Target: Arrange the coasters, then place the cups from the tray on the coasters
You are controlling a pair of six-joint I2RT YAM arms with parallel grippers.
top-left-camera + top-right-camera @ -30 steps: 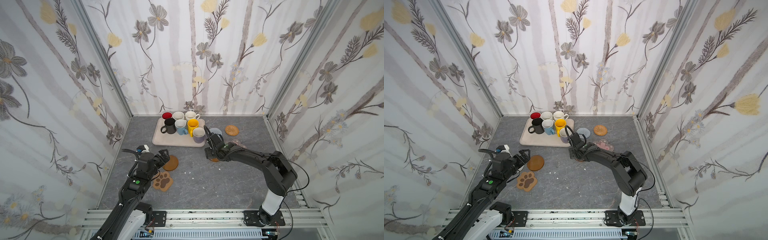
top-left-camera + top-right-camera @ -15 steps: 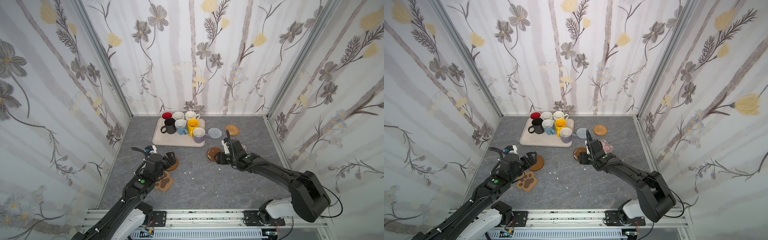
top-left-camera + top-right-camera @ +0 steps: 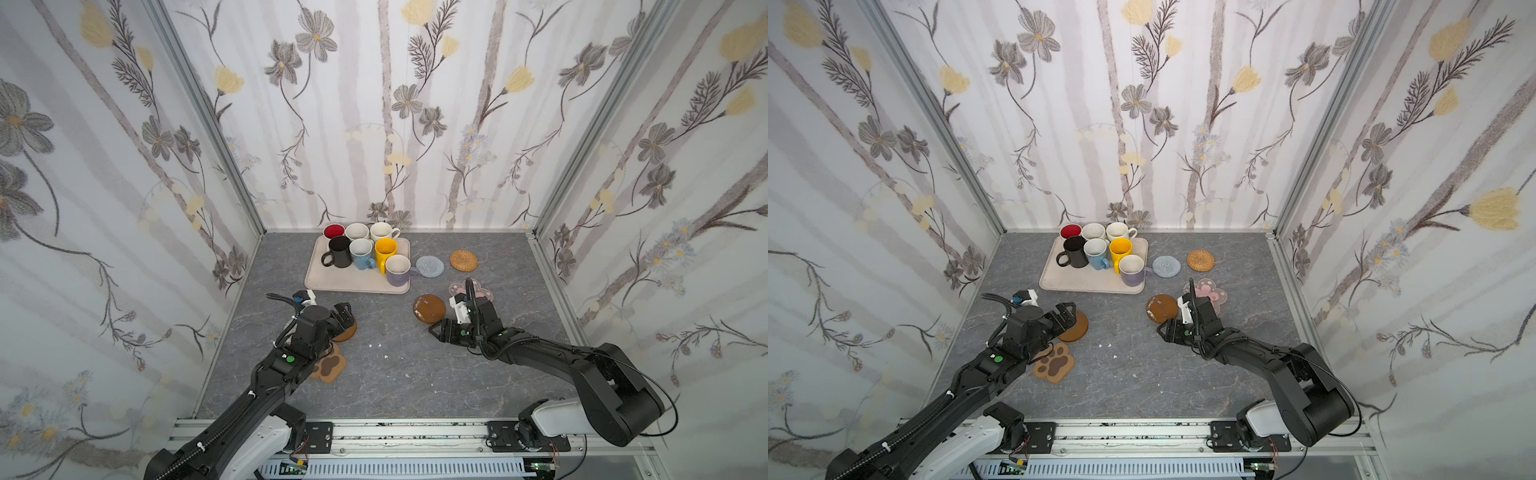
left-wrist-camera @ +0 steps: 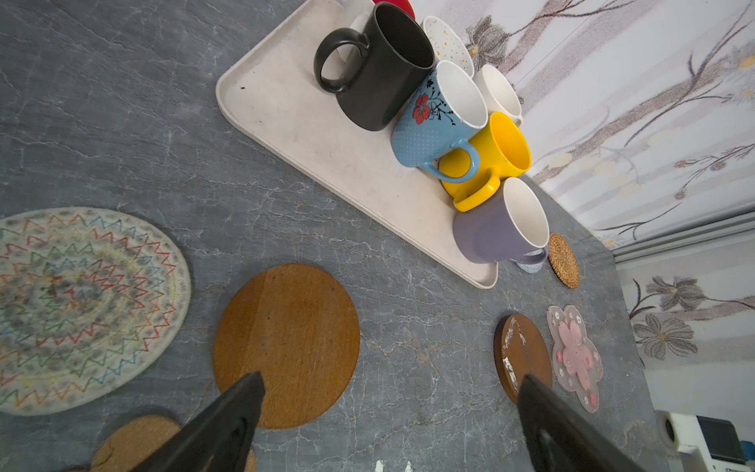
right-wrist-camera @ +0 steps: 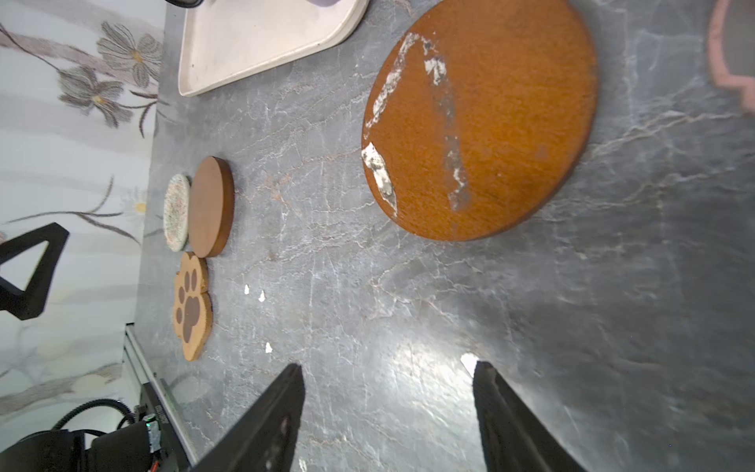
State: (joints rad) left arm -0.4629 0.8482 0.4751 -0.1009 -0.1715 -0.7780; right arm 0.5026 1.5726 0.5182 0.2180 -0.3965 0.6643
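Coasters (image 3: 1162,308): I count seven, all flat on the grey table (image 3: 395,386), in two groups.

**My left side:**
- The plain amber disc (image 4: 286,347) lies here.
- The paw-print coaster (image 3: 1054,362) is just beside it, toward the rail.
- The whitish zigzag-stitched mat (image 4: 81,306) is on the disc's other side.

**My right side:**
- The scuffed amber disc (image 5: 482,122) has the clear pink-flower mat (image 4: 576,359) just beside it.
- Farther back are the pale blue crochet mat (image 3: 429,266), right by the tray's edge, and the rattan mat (image 3: 464,260).

**Tray and cups:** The tray (image 3: 345,282) sits back centre. All seven cups (image 3: 1096,253) stand bunched on its far and right part:
- black cup (image 3: 340,251)
- light blue cup (image 3: 360,253)
- yellow cup (image 3: 385,251)
- lavender cup (image 3: 398,270)
- red-inside cup (image 3: 334,231)
- two white cups (image 3: 356,231)

**Grippers:**
- The left gripper (image 4: 390,382) has its jaws spread wide with nothing between them, well above the plain amber disc. One fingertip overlaps the disc in view, but doesn't touch it.
- The right gripper (image 5: 388,367) has its jaws apart and empty, over bare table near the scuffed amber disc and clear of it.

**In the way:** The cups are packed tight. The light blue cup's handle sits against the yellow cup, and the lavender cup's handle pokes out toward the pale blue crochet mat. Small white flecks (image 5: 253,292) lie between the two groups.

**Hidden:**
- In both top views my left arm fully covers the whitish zigzag-stitched mat and part of the plain amber disc and paw-print coaster.
- The right wrist housing covers part of the clear pink-flower mat.
- In the right wrist view that mat is only a blurred, cut-off edge.
- The red-inside cup is barely visible in the left wrist view.
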